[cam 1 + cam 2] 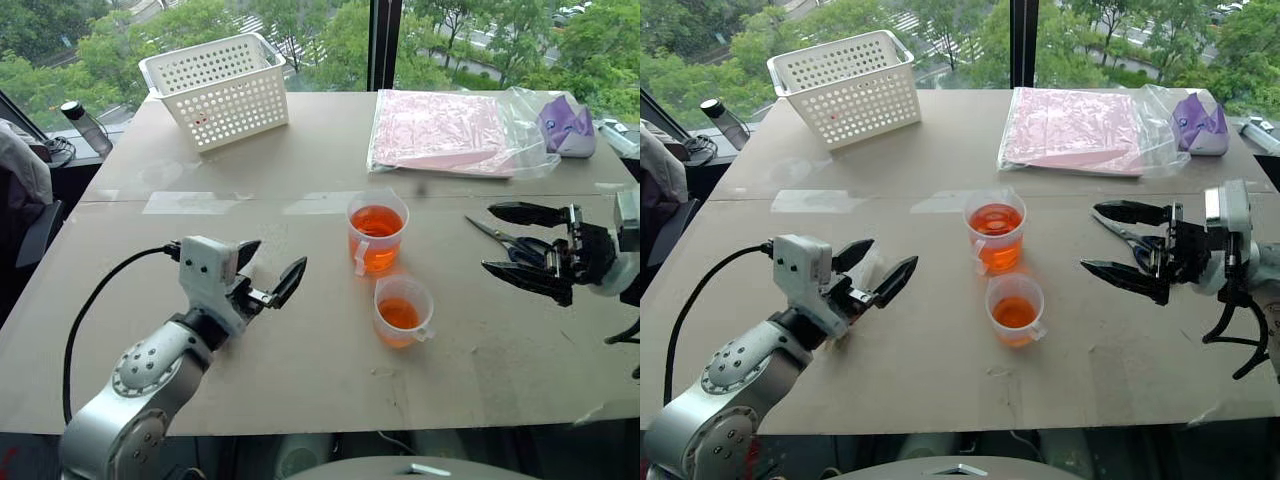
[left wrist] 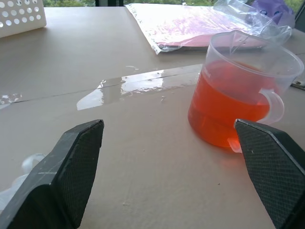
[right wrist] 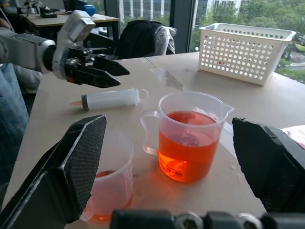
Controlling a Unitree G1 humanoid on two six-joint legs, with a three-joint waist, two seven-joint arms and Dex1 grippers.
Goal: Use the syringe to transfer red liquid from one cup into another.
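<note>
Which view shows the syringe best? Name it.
The right wrist view: the syringe lies whole on the table under the left gripper. In both eye views that gripper mostly covers it; the left wrist view gives a pale sliver at most.

Taller cup (image 1: pixel 378 232) behind shorter cup (image 1: pixel 402 310); basket (image 1: pixel 220 90) far left; scissors (image 1: pixel 508 241) right.

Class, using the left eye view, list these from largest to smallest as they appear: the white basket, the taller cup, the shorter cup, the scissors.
1. White basket, though farthest away.
2. Taller cup.
3. Shorter cup.
Scissors: unranked, since the right gripper partly hides them.
</note>
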